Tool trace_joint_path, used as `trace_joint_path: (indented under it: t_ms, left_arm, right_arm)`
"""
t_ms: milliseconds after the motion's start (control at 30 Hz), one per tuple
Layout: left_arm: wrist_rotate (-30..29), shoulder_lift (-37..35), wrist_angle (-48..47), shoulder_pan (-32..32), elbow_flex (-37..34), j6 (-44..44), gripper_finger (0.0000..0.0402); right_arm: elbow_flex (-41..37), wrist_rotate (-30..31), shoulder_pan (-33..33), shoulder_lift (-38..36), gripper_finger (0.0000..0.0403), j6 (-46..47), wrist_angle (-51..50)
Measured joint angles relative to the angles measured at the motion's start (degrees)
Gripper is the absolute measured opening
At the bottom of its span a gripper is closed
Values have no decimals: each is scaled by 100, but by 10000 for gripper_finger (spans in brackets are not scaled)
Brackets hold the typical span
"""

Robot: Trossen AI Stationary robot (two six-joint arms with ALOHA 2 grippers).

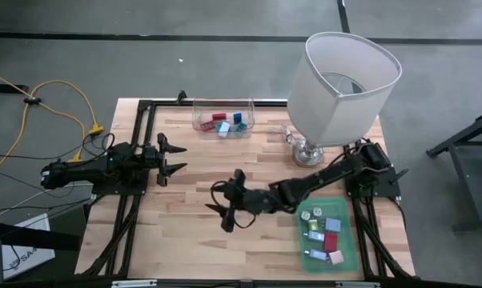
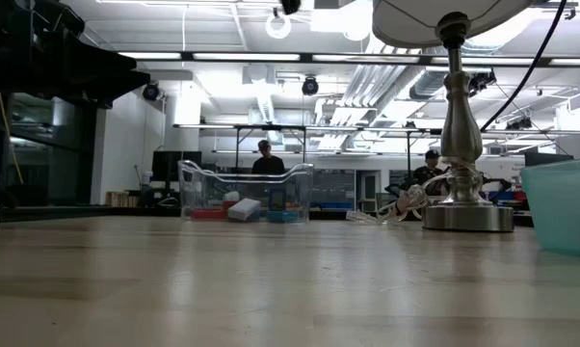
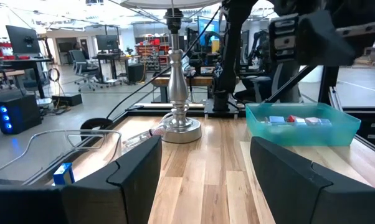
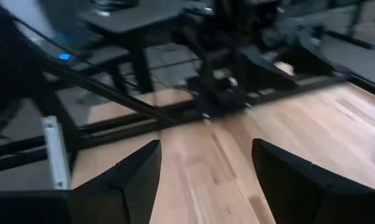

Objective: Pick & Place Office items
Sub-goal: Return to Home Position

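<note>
I see the right gripper (image 1: 222, 200) over mid bench (image 1: 185, 240), jaws wide, holding nothing — left gripper (image 1: 175, 158) likewise spread, seemingly empty.

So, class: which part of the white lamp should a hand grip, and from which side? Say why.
Probably its slim upright stem, approached level from the middle of the table. The wide shade overhangs it from above, and the base looks too broad to pinch.
</note>
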Motion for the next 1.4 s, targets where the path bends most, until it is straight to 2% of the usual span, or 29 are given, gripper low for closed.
trace_joint_path:
  t_ms: [67,167,400,500,633,767,1067,1233,1400]
  left_arm:
    - [-2,2,-2,0,0,-2,237]
    - [-1,2,-1,0,0,-2,237]
    - [-2,2,-1,0,0,-1,237]
    - [-2,1,-1,2,0,-2,237]
    - [0,0,7,0,0,0,237]
    - [-1,2,52,1,0,-2,237]
    - [-2,1,85,1,0,0,237]
    - [-2,2,85,2,0,0,237]
    - [-2,2,85,0,0,-2,237]
  right_arm:
    - [2,-379,-116,0,238,-170,173]
    - [2,-620,-237,0,238,-197,180]
    - [-164,-603,-403,0,238,-217,185]
    - [-628,-675,-562,-20,238,-144,781]
    - [-1610,-1114,-832,-271,238,-82,1996]
    - [-2512,-1363,-1056,-515,238,-75,2680]
    - [-3682,-1329,-1197,-1591,238,-436,2759]
    - [-4228,-1011,-1195,-2112,238,-492,2795]
    - [-4771,-946,-1230,-2581,238,-477,2968]
